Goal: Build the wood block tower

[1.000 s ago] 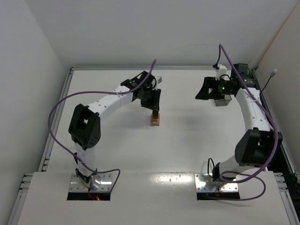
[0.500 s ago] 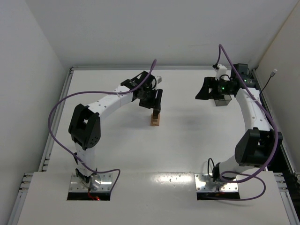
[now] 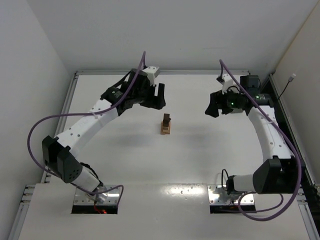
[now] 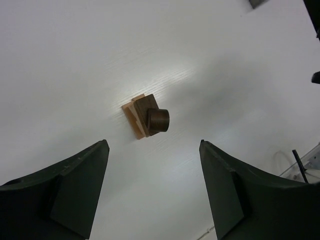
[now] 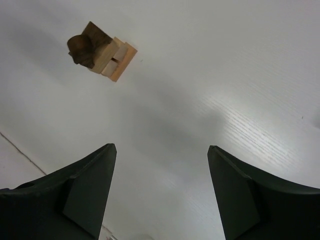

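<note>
1. The tower stands alone on the table: tan blocks at the base, a dark block over them, and a dark round-looking piece on top. Nothing touches it.
2. The left gripper hangs above the tower, only slightly to its left and a bit beyond it. Its jaws are spread wide with nothing between them. Its wrist view looks down at a slant on the tower between the two fingers.
3. The right gripper is well to the right of the tower, also raised. Its jaws are apart and it carries nothing. The tower sits at the far corner of its view.
4. I see no loose blocks near the tower (any spare ones must be out of sight).
5. My reading is that the stack is freed and the arms need to get clear or fetch more.
6. To do that well:
   - Keep the jaws wide and go up from the tower before going sideways.
   - Keep cables and fingers off the top piece, which looks the easiest to knock.
   - Bring any new block straight down over the tower, squared to the layer below, and let go slowly.
</note>
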Robot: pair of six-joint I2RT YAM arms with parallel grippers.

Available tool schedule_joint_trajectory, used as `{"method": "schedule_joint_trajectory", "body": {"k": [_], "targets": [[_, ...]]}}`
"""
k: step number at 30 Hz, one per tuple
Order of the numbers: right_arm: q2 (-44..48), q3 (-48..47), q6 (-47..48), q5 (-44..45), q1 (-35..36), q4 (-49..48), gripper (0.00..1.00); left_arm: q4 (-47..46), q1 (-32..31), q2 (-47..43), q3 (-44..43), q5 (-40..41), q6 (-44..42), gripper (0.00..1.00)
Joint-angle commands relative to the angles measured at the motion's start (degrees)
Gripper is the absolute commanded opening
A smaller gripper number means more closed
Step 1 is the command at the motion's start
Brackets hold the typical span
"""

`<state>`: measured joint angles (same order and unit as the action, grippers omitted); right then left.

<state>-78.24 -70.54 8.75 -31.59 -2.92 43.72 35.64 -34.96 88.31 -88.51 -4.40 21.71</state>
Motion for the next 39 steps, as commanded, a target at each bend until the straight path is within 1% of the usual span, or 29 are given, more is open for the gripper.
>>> {"method": "schedule_joint_trajectory", "body": {"k": [1,4,6,7,8,10,11,12,13,14,17,18,19,20,21,23,24,25,27,29,32,36,39], "targets": [[0.56,-1.42,3.99,1.27,1.78,-1.02,0.71,-0.75,-0.72,0.54,4.04,3.52,-0.28,0.71],[-0.51,-2.41,3.46,2.15,3.00,0.92,0.71,-0.75,-0.72,1.95,4.84,5.98,0.26,0.72],[0.27,-1.54,5.22,0.58,4.75,1.63,0.65,-0.04,-0.72,2.65,6.15,7.47,0.96,0.72],[0.89,0.21,5.74,0.57,5.98,0.15,0.61,-0.04,-0.11,2.65,6.68,8.00,0.96,0.72],[0.89,0.93,5.75,1.18,9.04,-0.48,0.47,-0.04,-0.11,2.65,7.21,8.01,0.96,0.72],[-0.15,1.54,5.75,4.08,11.78,-1.00,0.32,-0.56,1.29,2.13,8.35,8.01,1.49,0.72],[-0.94,1.55,3.57,4.69,12.58,-1.01,0.16,-0.57,1.91,1.34,8.35,8.01,1.49,0.72],[-1.91,1.55,2.33,5.31,13.37,-1.71,0.08,-0.57,2.61,0.81,8.96,8.01,1.49,0.70],[-3.66,1.55,1.10,5.31,13.38,-2.58,0.03,-0.57,4.18,0.29,8.97,8.01,1.49,0.69],[-4.46,2.07,-2.39,7.49,14.16,-3.29,0.00,-0.57,4.98,-0.24,8.97,8.62,1.49,0.69],[-7.54,2.60,-6.98,9.53,16.27,-5.84,0.00,-0.57,8.85,-2.17,10.37,9.41,2.71,0.69],[-8.15,3.13,-10.56,10.32,17.50,-6.54,0.00,-0.57,9.90,-3.40,10.98,9.41,3.24,0.69],[-8.77,3.74,-12.08,11.02,18.03,-7.16,0.00,-1.09,10.96,-4.02,12.30,9.41,4.12,0.80],[-9.47,3.75,-13.14,11.98,18.56,-7.77,0.02,-1.10,13.05,-4.63,13.09,9.41,4.12,0.87],[-10.70,3.75,-16.63,12.95,19.61,-8.39,0.02,-1.62,14.21,-5.95,14.84,8.89,4.82,1.00],[-12.46,2.44,-20.43,17.24,20.75,-8.39,0.02,-1.62,17.62,-7.01,16.43,8.19,5.53,1.00],[-13.42,1.82,-23.66,18.22,21.80,-8.39,0.02,-1.62,18.86,-7.54,17.14,7.23,4.84,1.00],[-14.83,1.81,-24.91,19.10,21.81,-8.39,0.02,-2.15,19.92,-7.54,18.53,6.61,4.83,1.00],[-16.06,-0.64,-27.63,20.24,24.35,-8.39,0.00,-2.85,23.35,-9.29,20.21,4.07,5.35,1.00],[-17.73,-2.66,-28.87,22.45,25.85,-8.91,0.00,-3.72,26.33,-10.00,22.49,0.47,5.36,1.00],[-20.54,-5.21,-30.63,24.64,28.23,-8.92,0.00,-3.73,29.06,-10.53,24.16,-1.82,5.88,1.00],[-24.58,-8.73,-32.31,25.27,29.28,-8.92,0.00,-4.26,30.39,-11.06,25.40,-3.07,6.41,1.00],[-25.65,-10.58,-32.84,25.27,29.90,-8.92,0.01,-4.26,30.39,-11.06,25.40,-3.07,6.41,1.00]]}}
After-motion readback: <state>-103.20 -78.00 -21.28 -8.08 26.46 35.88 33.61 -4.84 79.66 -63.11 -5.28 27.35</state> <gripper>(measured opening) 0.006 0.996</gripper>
